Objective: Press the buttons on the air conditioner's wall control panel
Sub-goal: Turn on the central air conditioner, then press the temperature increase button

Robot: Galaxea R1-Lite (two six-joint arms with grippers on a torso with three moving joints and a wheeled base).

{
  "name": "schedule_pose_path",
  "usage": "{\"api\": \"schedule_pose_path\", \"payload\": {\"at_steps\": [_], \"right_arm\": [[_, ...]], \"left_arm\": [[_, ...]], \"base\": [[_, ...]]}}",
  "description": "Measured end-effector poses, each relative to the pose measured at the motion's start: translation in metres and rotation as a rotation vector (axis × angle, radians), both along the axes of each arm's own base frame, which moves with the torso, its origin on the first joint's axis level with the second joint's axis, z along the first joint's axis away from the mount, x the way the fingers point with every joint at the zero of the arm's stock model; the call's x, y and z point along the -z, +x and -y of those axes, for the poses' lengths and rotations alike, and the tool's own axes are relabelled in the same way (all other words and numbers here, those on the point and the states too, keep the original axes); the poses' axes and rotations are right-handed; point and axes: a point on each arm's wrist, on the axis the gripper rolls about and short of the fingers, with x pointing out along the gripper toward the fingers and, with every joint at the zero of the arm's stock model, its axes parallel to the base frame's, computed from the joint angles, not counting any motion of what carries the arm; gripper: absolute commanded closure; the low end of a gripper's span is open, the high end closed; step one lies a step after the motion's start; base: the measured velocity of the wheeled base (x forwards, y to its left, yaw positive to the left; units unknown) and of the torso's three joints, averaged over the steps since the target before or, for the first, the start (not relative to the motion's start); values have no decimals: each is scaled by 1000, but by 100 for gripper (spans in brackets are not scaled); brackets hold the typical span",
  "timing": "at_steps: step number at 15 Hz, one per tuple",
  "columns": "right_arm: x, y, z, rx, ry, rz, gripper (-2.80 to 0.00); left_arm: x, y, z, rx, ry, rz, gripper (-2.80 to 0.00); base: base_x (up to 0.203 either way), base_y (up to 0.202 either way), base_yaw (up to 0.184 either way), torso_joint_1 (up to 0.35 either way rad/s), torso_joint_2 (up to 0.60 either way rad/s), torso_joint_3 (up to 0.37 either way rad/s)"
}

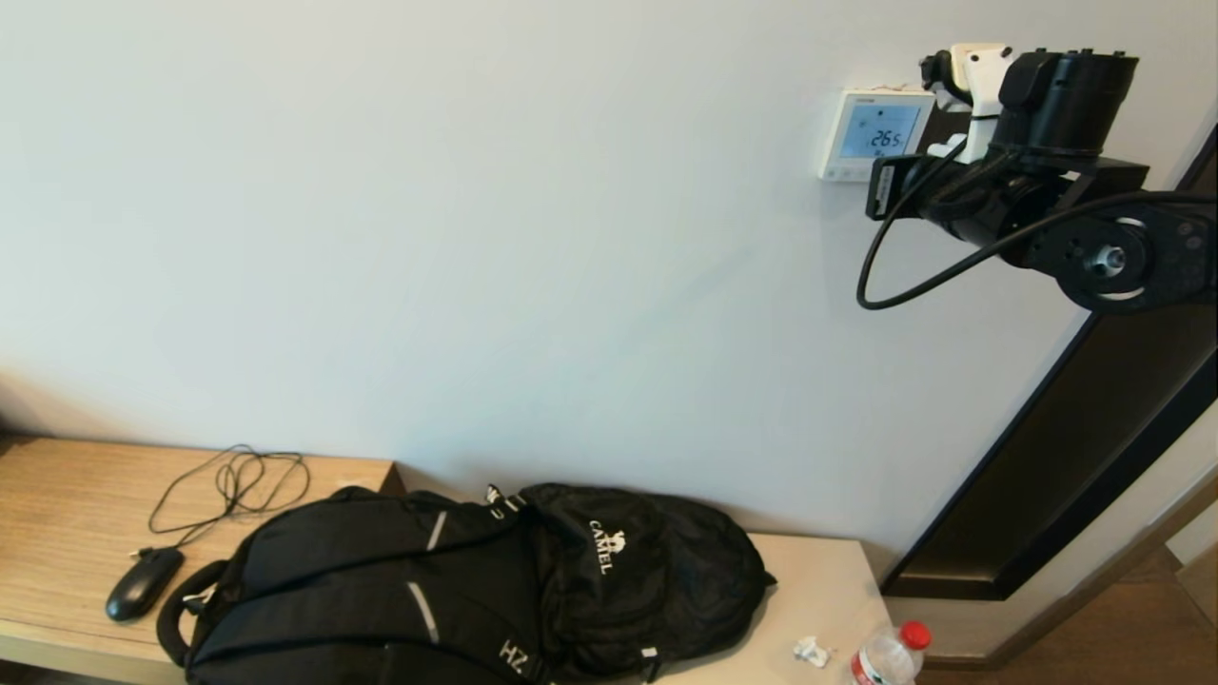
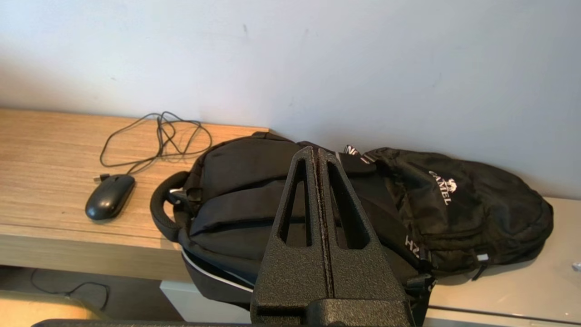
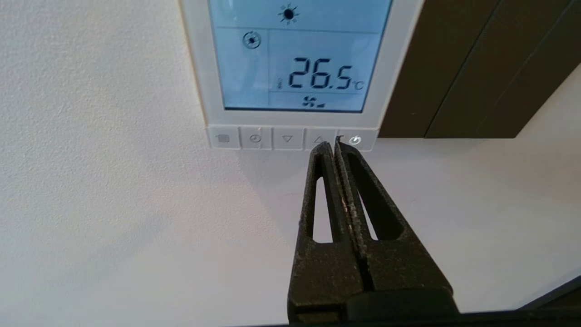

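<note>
The white wall control panel (image 1: pixel 874 133) hangs on the wall at the upper right; its light-blue screen (image 3: pixel 297 54) reads 26.5 °C. The buttons (image 3: pixel 290 138) form a row along the strip below the screen. My right gripper (image 3: pixel 332 144) is shut and empty, its tip at the strip between the up-arrow button (image 3: pixel 317 139) and the lit power button (image 3: pixel 355 140). In the head view the right arm (image 1: pixel 1037 171) hides the gripper and the panel's right edge. My left gripper (image 2: pixel 316 152) is shut and empty, held in front of the bench, facing the backpack.
A black backpack (image 1: pixel 457 590) lies on the bench (image 1: pixel 828 580) below. A black mouse (image 1: pixel 143 582) with its cable sits on the wooden shelf (image 1: pixel 57 504) at the left. A dark door frame (image 1: pixel 1075 447) runs beside the panel. A bottle (image 1: pixel 890 656) stands at the bench's front right.
</note>
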Motion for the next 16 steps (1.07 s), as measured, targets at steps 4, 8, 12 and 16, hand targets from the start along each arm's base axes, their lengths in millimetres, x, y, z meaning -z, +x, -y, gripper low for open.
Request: {"api": "schedule_pose_path", "payload": {"at_steps": [4, 8, 12, 16], "right_arm": [[4, 4, 1, 4, -2, -11, 0], [8, 7, -1, 3, -5, -21, 0], [11, 10, 0, 6, -6, -27, 0], [11, 14, 2, 11, -6, -25, 0]], "left_arm": [[0, 0, 0, 0, 0, 0, 0], [0, 0, 0, -1, 0, 0, 0], [0, 0, 0, 0, 0, 0, 0], [0, 0, 0, -1, 0, 0, 0]], "base": [[0, 0, 0, 0, 0, 0], [0, 0, 0, 0, 0, 0], [0, 0, 0, 0, 0, 0], [0, 0, 0, 0, 0, 0]]}}
